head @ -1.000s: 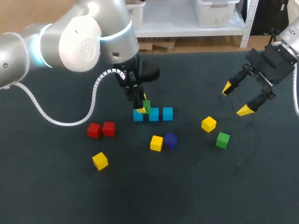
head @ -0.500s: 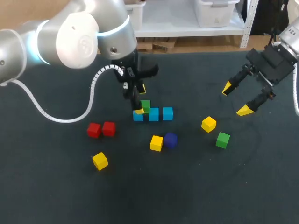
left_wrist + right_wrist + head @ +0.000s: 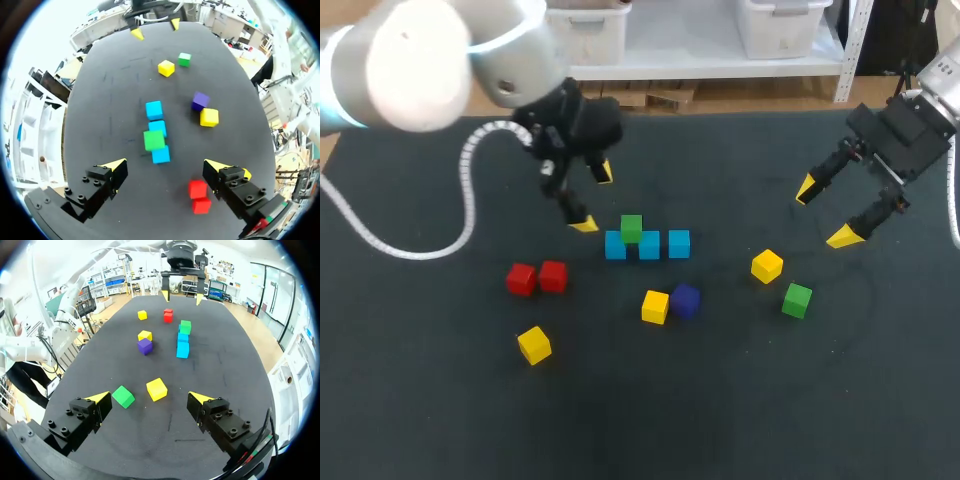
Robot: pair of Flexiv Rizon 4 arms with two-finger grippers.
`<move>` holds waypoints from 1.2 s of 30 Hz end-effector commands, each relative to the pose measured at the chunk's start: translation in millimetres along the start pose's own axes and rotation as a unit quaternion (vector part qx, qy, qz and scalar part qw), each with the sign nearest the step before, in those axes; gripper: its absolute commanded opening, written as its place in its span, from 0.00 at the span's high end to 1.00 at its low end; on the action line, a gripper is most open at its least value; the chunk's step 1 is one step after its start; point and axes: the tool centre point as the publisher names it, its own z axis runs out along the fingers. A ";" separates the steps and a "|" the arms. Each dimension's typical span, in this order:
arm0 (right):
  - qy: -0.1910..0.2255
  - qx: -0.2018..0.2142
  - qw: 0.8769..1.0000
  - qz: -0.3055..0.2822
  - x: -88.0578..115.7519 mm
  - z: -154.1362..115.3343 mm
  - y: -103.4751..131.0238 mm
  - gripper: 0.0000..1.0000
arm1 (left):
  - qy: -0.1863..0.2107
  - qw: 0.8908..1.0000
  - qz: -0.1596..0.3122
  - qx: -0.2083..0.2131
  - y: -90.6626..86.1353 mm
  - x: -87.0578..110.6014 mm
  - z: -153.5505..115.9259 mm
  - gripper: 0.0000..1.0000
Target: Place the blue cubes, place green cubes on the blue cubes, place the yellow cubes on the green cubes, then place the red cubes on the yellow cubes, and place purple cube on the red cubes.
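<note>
Three blue cubes (image 3: 649,245) lie in a row mid-table. One green cube (image 3: 632,228) (image 3: 154,140) rests on top, over the left two. My left gripper (image 3: 594,198) (image 3: 166,166) hangs open above and to the left of the row, holding nothing. A second green cube (image 3: 797,299) (image 3: 123,396) and a yellow cube (image 3: 767,266) (image 3: 156,389) lie to the right, below my open right gripper (image 3: 824,212) (image 3: 149,398). Two red cubes (image 3: 537,277) sit side by side at the left. Another yellow cube (image 3: 655,306) touches the purple cube (image 3: 685,300). A third yellow cube (image 3: 534,345) lies at the front left.
The dark mat (image 3: 740,400) covers the whole table. A white cable (image 3: 470,215) loops down from my left arm over the left part of the mat.
My left gripper opened, let go of the green cube on the blue row, then rose and drew back to the left. The right arm has kept still.
</note>
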 end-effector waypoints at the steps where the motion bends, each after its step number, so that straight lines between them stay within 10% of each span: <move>1: -0.001 0.000 1.000 0.000 0.3 0.2 -0.6 0.00 | -0.040 0.998 0.013 -0.047 -43.6 19.7 -16.6 0.00; 22: -0.001 0.000 1.000 0.000 0.3 0.2 -0.6 0.00 | -0.129 0.990 -0.017 -0.062 -106.1 58.8 -51.0 0.00; 36: 0.022 -0.011 0.999 -0.048 5.0 5.6 8.1 0.00 | -0.129 0.990 -0.017 -0.062 -106.1 58.8 -51.0 0.00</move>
